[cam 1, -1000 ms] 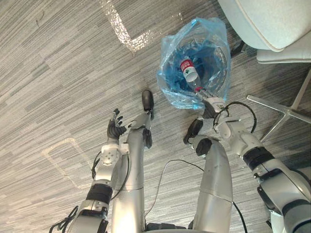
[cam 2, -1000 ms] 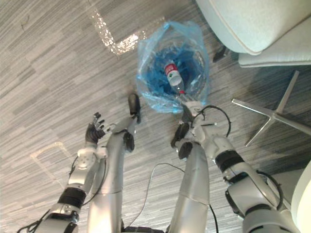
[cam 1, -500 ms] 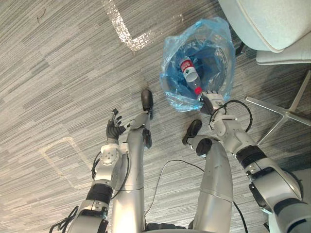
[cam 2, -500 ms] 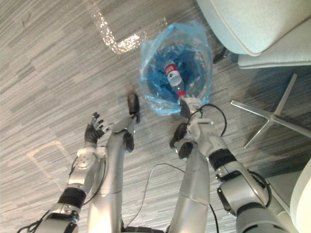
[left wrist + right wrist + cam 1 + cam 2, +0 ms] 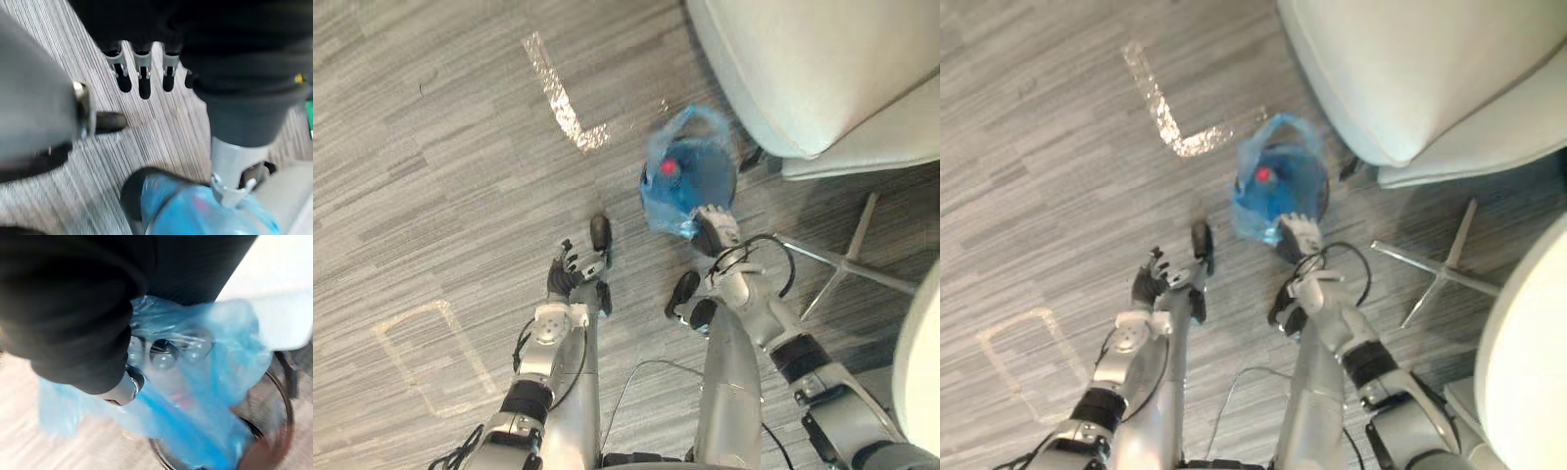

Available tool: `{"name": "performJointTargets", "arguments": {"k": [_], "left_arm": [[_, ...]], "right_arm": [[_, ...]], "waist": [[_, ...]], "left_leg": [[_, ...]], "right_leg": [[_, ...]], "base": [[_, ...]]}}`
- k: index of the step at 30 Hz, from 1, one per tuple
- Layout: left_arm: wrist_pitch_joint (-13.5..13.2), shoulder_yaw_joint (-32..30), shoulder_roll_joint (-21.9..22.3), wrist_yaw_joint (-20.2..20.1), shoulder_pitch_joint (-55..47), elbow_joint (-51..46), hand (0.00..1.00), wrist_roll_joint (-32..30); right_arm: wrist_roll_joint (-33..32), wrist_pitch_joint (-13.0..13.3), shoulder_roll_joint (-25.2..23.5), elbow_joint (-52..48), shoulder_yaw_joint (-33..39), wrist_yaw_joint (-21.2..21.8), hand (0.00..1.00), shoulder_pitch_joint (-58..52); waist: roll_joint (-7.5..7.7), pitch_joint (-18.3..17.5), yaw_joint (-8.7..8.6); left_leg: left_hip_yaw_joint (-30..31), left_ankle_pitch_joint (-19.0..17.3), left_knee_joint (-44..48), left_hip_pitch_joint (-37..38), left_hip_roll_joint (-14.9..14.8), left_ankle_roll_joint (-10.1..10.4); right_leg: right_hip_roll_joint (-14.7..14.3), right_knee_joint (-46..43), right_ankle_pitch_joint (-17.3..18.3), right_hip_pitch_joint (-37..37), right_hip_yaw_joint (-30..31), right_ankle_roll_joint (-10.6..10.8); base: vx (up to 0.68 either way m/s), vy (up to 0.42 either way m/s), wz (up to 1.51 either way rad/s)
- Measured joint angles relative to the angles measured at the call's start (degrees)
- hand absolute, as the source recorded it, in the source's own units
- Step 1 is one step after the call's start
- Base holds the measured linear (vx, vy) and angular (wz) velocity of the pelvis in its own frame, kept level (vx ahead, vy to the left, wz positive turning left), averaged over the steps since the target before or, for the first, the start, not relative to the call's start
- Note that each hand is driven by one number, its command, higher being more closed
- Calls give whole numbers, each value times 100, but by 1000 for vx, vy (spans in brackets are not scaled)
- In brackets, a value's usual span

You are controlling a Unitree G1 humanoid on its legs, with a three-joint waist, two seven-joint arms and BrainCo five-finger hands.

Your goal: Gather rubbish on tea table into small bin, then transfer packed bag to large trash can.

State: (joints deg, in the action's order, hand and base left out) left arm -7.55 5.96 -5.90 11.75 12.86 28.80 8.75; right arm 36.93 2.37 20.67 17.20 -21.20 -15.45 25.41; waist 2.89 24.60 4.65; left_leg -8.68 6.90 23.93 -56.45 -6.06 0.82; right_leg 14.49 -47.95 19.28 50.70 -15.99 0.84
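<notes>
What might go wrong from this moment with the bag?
The right hand grips the blue bag by one side, mouth open: the bottle may spill out.
The bag's lower part sits in the wire bin; lifting may tip it.
The chair legs are close; plastic could snag.

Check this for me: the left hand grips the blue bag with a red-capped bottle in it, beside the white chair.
Wrong hand. The right hand grips the blue bag, its fingers curled into the plastic in the right wrist view; the left hand hangs open above the floor. The red-capped bottle is in the bag, beside the white chair.
</notes>
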Motion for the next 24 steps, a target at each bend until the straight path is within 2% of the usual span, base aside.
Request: {"name": "performJointTargets", "arguments": {"k": [4, 13, 19, 22, 24], "left_arm": [[65, 122, -12, -94, -193, 160, 0, -188], [88, 585, -383, -355, -688, 789, 0, -529], [86, 650, -444, -513, -1034, 763, 0, -661], [87, 649, -464, -584, -1152, 437, 0, -754], [83, 664, -456, -608, -1219, 217, 0, -753]], "right_arm": [[-155, 37, -41, -106, -54, 185, 100, -370], [-446, 300, -35, -12, -256, 729, 100, -1011], [-752, 497, -32, -30, -258, 1166, 100, -1657], [-826, 541, -26, -75, -248, 1312, 100, -1778], [-859, 561, 14, -212, -198, 1381, 100, -1866]], "waist": [[62, -49, -11], [161, -750, -187], [125, -1503, -191], [104, -1596, -218], [34, -1638, -226]], "left_leg": [[-4, 69, -578, 1079, 79, 42], [-48, 372, -2129, 3171, 146, 96], [-94, 486, -2931, 4191, 173, 191], [-83, 490, -2984, 4478, 199, 198], [1, 489, -2985, 4604, 207, 199]], "right_leg": [[-66, 617, -101, -1093, -101, 62], [-465, 2433, -522, -3162, -159, 256], [-683, 3493, -782, -4237, -193, 339], [-745, 3836, -907, -4634, -152, 351], [-752, 3943, -944, -4796, -123, 355]], "base": [[55, -27, 1], [163, -31, -7], [157, -28, -7], [76, -26, -11], [6, -15, -9]]}}
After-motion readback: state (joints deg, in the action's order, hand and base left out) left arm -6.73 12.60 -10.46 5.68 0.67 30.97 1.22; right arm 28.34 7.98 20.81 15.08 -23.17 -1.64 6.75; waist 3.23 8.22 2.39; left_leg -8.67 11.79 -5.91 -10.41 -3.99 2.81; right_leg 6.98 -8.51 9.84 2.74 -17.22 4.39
